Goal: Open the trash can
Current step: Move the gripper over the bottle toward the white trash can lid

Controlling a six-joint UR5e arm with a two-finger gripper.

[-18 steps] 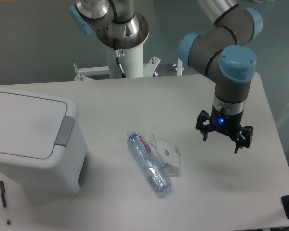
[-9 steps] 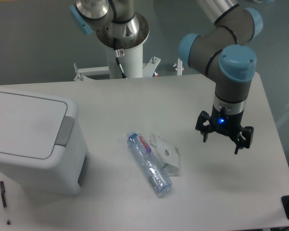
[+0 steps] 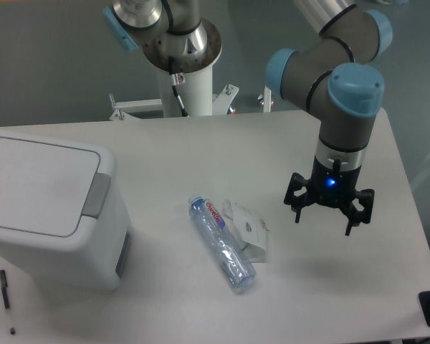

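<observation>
1. The trash can [image 3: 46, 208] stood at the surface's [image 3: 201, 150] left edge, lid shut, grey push-button tab [image 3: 96, 195] facing right, long axis running left-right.
2. The end effector [image 3: 323, 213] hovered well right, fingers spread wide, holding nothing.

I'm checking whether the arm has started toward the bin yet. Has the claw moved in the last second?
Yes, slightly. The claw has shifted left, toward the plastic bottle and the trash can, both of which stayed put.
</observation>
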